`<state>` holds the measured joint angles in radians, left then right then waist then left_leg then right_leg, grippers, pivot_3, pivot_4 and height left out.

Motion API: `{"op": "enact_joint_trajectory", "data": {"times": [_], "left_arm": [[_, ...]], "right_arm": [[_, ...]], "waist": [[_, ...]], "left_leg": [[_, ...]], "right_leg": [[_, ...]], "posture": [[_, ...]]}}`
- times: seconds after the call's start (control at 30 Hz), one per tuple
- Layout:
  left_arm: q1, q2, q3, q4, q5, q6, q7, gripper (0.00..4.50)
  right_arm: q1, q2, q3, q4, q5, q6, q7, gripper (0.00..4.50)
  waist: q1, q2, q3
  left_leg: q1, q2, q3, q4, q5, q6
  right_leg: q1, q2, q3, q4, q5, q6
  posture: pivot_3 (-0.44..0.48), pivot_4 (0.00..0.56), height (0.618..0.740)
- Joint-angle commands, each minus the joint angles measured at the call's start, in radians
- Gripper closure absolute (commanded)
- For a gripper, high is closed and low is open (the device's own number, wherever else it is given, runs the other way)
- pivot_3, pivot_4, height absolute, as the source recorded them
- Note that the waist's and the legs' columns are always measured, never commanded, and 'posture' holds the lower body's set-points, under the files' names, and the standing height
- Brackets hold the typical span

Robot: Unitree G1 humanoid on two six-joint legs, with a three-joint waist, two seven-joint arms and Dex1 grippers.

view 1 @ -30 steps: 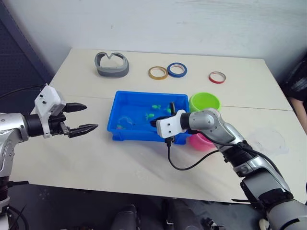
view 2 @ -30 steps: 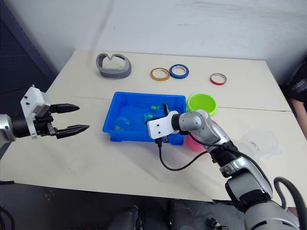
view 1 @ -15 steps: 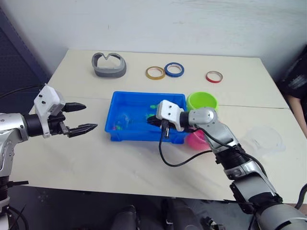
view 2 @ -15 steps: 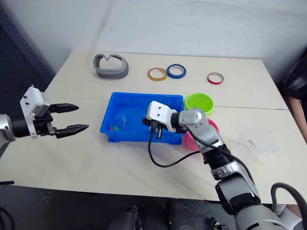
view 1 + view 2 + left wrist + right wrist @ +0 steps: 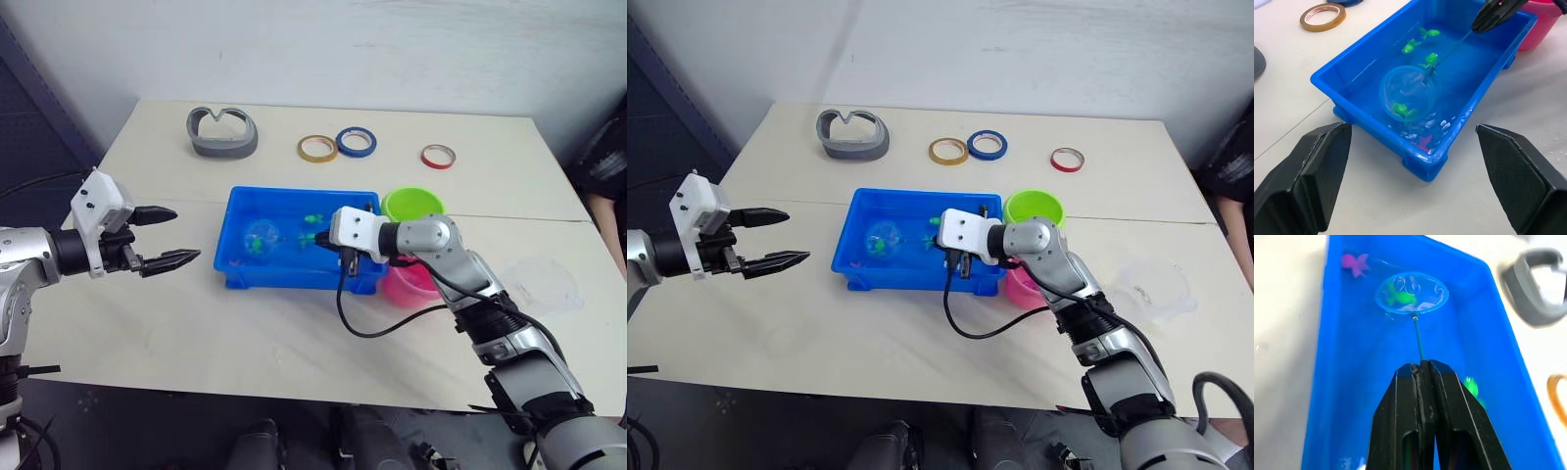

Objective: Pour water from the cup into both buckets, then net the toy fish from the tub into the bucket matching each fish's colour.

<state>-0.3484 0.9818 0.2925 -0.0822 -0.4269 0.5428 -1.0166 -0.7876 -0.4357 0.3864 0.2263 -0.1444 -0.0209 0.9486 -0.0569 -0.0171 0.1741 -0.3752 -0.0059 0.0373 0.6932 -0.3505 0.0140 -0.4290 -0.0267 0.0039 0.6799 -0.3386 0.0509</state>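
Right now your worktop carries the tub at its middle, with the lime green bucket and the pink bucket just beside its right end and the clear cup standing apart farther right. Your right hand is clamped on the net by the thin stick handle, its hoop lying in the tub with a green fish inside the mesh; a pink fish sits near the tub's corner and more green ones near the far wall. Your left hand hovers with fingers apart, well left of the tub, holding nothing. Judge the net as very light but whippy, the fish slick and easily tipped out, so keep your hold on the stick and the hoop level. You must clear the tub's rim, then the bucket's lip; the room above is open
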Motion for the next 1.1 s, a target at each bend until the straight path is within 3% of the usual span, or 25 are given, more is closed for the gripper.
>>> {"op": "enact_joint_trajectory", "data": {"times": [0.03, 0.6, 0.83, 1.1], "left_arm": [[-0.02, 0.009, 0.002, 0.003, -0.005, -0.017, -0.005, 0.06], [0.004, 0.029, 0.013, -0.002, -0.007, -0.016, -0.015, 0.06], [0.002, 0.041, 0.015, -0.001, -0.008, -0.014, -0.022, 0.06], [0.005, 0.036, 0.019, -0.006, -0.008, -0.017, -0.014, 0.06]], "right_arm": [[-0.009, -0.028, 0.028, 0.006, -0.065, -0.188, -0.023, 4.5], [-0.08, -0.019, 0.065, 0.195, -0.236, -0.393, -0.118, 4.5], [-0.029, 0.044, 0.037, 0.13, -0.091, -0.238, 0.009, 4.5], [-0.021, 0.094, -0.042, 0.061, 0.057, 0.097, 0.064, 4.5]], "waist": [[0.001, 0.0, 0.0], [0.001, 0.0, 0.0], [0.001, 0.0, 0.0], [0.001, 0.0, 0.0]], "left_leg": [[0.0, 0.0, 0.0, 0.0, 0.0, 0.0], [0.0, 0.0, 0.0, 0.0, 0.0, 0.0], [0.0, 0.0, 0.0, 0.0, 0.0, 0.0], [0.0, 0.0, 0.0, 0.0, 0.0, 0.0]], "right_leg": [[0.0, 0.0, 0.0, 0.0, 0.0, 0.0], [0.0, 0.0, 0.0, 0.0, 0.0, 0.0], [0.0, 0.0, 0.0, 0.0, 0.0, 0.0], [0.0, 0.0, 0.0, 0.0, 0.0, 0.0]], "posture": [[0.0, 0.15, 0.74], [0.0, 0.15, 0.74], [0.0, 0.15, 0.74], [0.0, 0.15, 0.74]]}}
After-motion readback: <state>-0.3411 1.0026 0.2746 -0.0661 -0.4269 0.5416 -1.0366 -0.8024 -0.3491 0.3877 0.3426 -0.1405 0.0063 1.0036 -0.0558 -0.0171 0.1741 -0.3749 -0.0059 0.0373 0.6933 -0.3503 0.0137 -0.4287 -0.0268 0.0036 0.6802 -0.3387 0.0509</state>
